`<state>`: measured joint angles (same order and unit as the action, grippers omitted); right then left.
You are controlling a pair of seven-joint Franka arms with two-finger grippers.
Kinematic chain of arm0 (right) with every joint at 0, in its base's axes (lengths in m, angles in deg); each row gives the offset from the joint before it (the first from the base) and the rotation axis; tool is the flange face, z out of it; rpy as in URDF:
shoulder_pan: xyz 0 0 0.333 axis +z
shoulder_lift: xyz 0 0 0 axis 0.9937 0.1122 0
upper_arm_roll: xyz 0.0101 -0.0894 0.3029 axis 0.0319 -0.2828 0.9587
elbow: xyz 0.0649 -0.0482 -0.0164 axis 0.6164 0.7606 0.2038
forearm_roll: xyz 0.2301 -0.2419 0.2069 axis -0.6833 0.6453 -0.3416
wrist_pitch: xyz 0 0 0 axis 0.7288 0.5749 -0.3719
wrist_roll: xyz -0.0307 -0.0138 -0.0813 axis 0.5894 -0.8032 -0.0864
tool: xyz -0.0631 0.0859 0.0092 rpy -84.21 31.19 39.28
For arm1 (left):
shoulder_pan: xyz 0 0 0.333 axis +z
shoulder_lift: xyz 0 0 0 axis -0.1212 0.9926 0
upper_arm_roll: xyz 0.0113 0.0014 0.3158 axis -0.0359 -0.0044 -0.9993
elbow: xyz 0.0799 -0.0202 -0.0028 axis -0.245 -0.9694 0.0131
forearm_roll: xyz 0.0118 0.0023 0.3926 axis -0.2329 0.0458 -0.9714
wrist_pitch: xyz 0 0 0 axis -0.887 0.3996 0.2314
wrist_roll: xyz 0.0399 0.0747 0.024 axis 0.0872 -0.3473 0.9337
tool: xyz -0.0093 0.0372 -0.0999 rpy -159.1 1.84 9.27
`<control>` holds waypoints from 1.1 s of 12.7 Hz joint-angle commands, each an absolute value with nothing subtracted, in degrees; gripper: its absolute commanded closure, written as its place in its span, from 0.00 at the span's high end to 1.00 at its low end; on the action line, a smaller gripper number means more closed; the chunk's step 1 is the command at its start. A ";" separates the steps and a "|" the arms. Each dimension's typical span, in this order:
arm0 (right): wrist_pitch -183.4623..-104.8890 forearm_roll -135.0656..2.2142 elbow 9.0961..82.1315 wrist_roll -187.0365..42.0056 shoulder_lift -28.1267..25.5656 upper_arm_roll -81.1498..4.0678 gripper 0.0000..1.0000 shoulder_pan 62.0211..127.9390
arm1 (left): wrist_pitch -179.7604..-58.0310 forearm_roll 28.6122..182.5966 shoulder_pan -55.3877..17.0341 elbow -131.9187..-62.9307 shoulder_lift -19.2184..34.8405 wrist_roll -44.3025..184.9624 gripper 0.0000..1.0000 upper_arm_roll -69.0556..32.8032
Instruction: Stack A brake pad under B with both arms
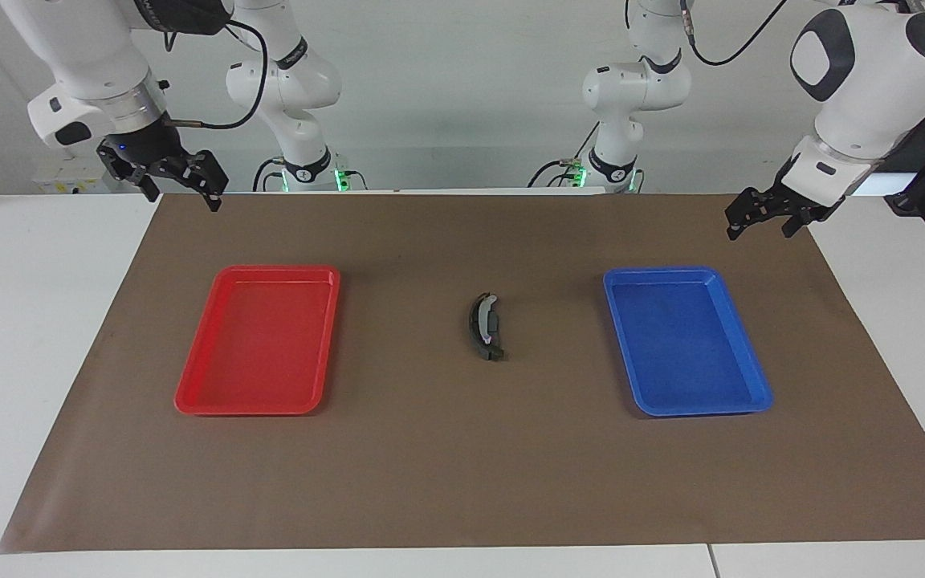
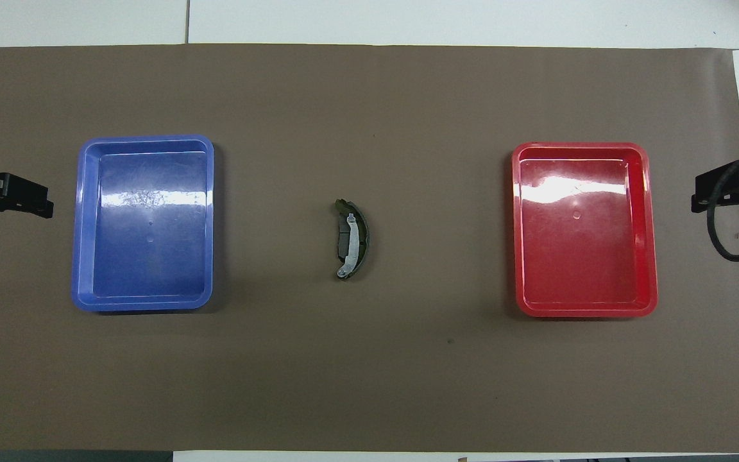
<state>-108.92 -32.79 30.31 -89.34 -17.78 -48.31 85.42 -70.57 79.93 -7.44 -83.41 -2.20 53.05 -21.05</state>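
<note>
B (image 2: 358,239), a dark crescent with a silvery strip and light ends, lies mid-mat between the two trays. The short grey A brake pad (image 2: 342,241) sits in B's inner curve, toward the blue tray, and B's strip overlaps it. In the facing view B (image 1: 477,325) and the A brake pad (image 1: 495,323) show as one small stack. My left gripper (image 1: 758,231) hangs open and empty over the mat's edge at the left arm's end; it also shows from overhead (image 2: 34,199). My right gripper (image 1: 181,199) is raised, open and empty, over the mat's edge at the right arm's end, and appears overhead (image 2: 706,192).
A blue tray (image 1: 751,397) lies toward the left arm's end and a red tray (image 1: 189,401) toward the right arm's end, with nothing in either. Brown mat (image 1: 462,482) covers the white table. Two smaller white arms stand at the robots' edge.
</note>
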 commanded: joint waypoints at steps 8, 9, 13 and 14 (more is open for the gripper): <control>-108.93 -33.02 29.49 -83.50 -17.15 -48.38 0.99 85.40 | -70.51 79.59 -7.22 -84.38 -3.39 53.48 1.00 -20.80; -109.02 -33.11 29.31 -83.68 -17.15 -48.38 0.99 85.49 | -70.51 79.59 -7.22 -84.38 -3.39 53.57 1.00 -20.80; -109.11 -33.20 29.40 -84.03 -17.33 -48.38 0.99 85.66 | -70.51 79.59 -7.22 -84.38 -3.39 53.48 1.00 -20.89; -109.11 -33.20 29.40 -84.03 -17.33 -48.38 0.99 85.66 | -70.51 79.59 -7.14 -84.38 -3.39 53.57 1.00 -20.80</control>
<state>-109.04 -32.81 30.20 -84.95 -17.66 -48.30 85.64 -70.57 79.93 -7.44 -83.41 -2.20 53.05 -21.05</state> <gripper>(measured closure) 0.004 0.000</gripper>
